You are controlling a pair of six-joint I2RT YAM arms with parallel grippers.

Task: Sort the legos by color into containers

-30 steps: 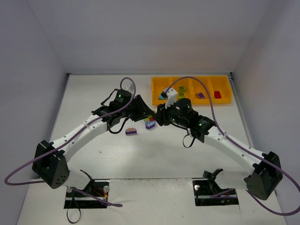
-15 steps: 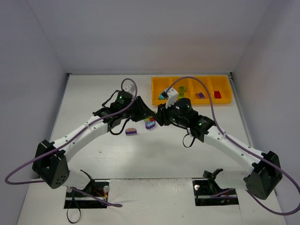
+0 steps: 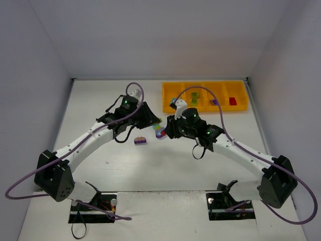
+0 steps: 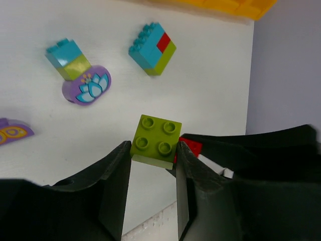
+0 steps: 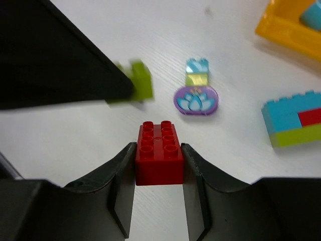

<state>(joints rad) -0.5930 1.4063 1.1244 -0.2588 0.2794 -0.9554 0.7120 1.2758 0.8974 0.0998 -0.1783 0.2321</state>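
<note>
My left gripper (image 4: 153, 150) is shut on a lime green 2x2 brick (image 4: 156, 138), held above the table. My right gripper (image 5: 158, 146) is shut on a red 2x4 brick (image 5: 159, 168), right beside the left one; the red brick's corner shows in the left wrist view (image 4: 190, 146). The grippers meet at mid-table (image 3: 159, 124). On the table lie a teal-and-lime cluster on a purple flower base (image 4: 80, 75) and a teal-red-lime cluster (image 4: 153, 47). The orange-yellow tray (image 3: 204, 108) stands at the far right with teal, lime, purple and red bricks in separate compartments.
A loose purple piece (image 3: 141, 141) lies on the table left of the grippers, also at the left edge of the left wrist view (image 4: 12, 133). Purple cables loop over both arms. Grey walls close in the table on the left, back and right.
The right arm's wrist has shifted a little to the left and the left arm's wrist slightly left too. The clusters and the purple piece on the table have not moved.
</note>
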